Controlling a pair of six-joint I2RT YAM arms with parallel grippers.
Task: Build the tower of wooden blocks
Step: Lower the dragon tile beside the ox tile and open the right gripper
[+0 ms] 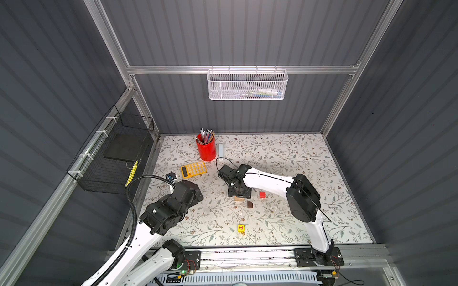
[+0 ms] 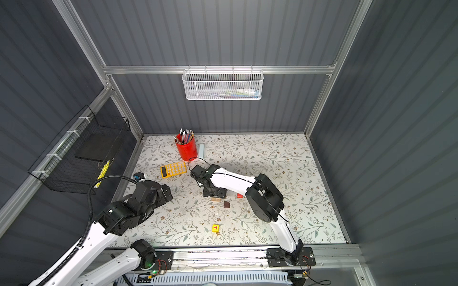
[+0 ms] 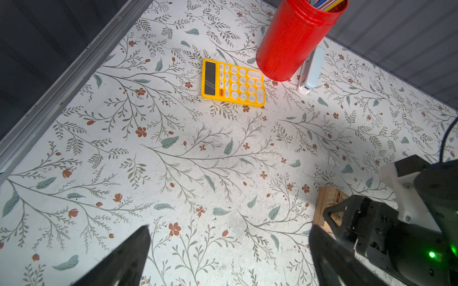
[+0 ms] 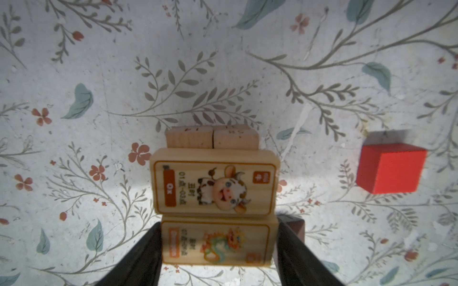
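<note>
On the floral-print surface (image 4: 99,74), my right fingers (image 4: 138,260) bracket the pale dragon-printed wooden block (image 4: 215,244) at its long-axis ends; whether they grip, I cannot tell. Left fingers (image 3: 128,255) gape, empty.

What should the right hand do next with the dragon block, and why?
Probably open clear of the block, then lift straight up. The right hand straddles the dragon block, which already lies against the ox block; a sideways exit could drag it.
</note>
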